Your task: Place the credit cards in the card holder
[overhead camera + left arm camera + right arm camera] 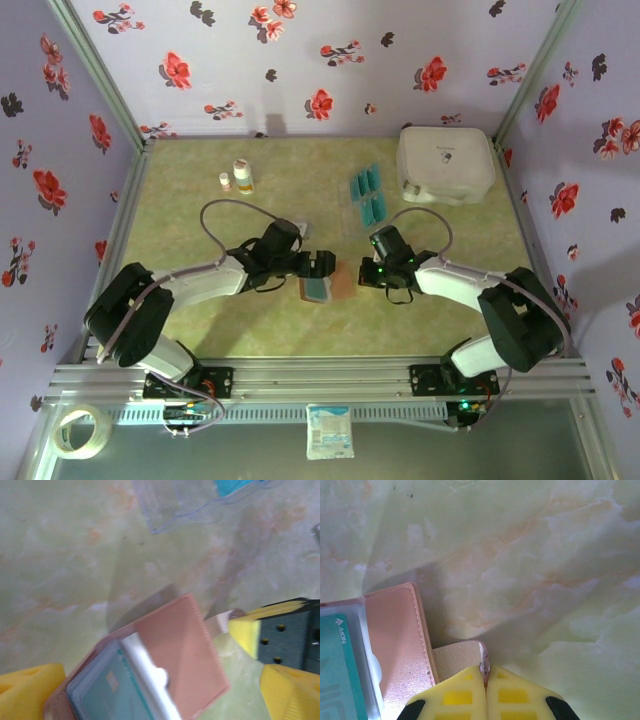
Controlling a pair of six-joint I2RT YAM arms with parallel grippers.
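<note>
Right wrist view: our right gripper (485, 676) pinches the clasp strap (457, 655) of the open card holder (395, 635), mid-table, while the left gripper (321, 265) stands wide, straddling it. On the teal credit card (340, 670) tucked inside we read what looks like "AION".

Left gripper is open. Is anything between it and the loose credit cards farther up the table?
Nothing visible. Bare table lies between the left gripper and the credit cards. The white case sits right of the cards and the small bottles well to the left, both off that line.
</note>
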